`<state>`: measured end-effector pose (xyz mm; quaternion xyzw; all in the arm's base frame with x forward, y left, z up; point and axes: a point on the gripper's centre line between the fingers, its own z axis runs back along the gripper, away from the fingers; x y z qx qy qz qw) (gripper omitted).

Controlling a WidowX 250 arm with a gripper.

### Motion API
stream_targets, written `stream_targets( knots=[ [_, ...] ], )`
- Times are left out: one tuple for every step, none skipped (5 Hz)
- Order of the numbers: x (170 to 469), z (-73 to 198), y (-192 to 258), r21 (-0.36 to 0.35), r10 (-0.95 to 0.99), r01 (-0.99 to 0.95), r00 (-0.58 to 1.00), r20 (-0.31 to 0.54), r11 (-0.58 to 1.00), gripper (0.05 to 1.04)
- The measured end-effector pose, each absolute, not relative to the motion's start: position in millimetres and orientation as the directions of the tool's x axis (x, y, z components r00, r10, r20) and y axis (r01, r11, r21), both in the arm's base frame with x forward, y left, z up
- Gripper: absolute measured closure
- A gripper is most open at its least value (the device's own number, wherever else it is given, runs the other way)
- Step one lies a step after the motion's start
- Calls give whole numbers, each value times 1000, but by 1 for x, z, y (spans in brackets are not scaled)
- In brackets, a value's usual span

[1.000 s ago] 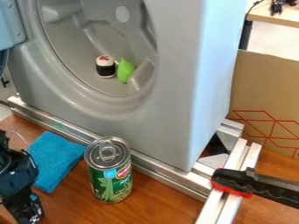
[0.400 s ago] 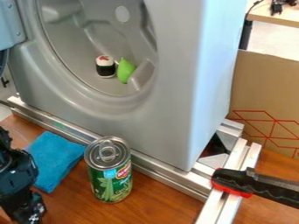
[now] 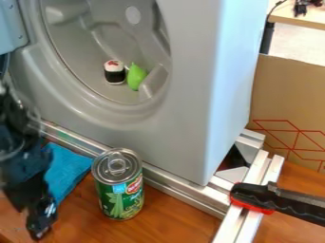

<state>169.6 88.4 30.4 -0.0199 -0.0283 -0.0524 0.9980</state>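
While my gripper [image 3: 42, 223] hangs over the left of the wooden tabletop [image 3: 175, 223], whether open or closed I cannot tell, the blue cloth [image 3: 68, 171] lies partly behind it, near the metal rail [image 3: 184, 189]. Beside that rail stands a green can [image 3: 120, 194]; beyond rise a grey drum housing [image 3: 190, 114], brown cardboard [image 3: 289, 95] and another table [image 3: 304, 20].

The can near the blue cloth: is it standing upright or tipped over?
Upright: the can shows its lid on top.
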Motion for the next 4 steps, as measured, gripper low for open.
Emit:
stream_targets(
  knots=[
    [196, 76, 94, 18, -43, 42, 996, 83, 999, 83],
    [224, 114, 106, 83, -9, 7, 1000, 24, 997, 83],
    [229, 114, 120, 57, -22, 19, 998, 52, 998, 83],
    [222, 113, 124, 68, 19, -20, 1000, 15, 997, 83]
  ],
)
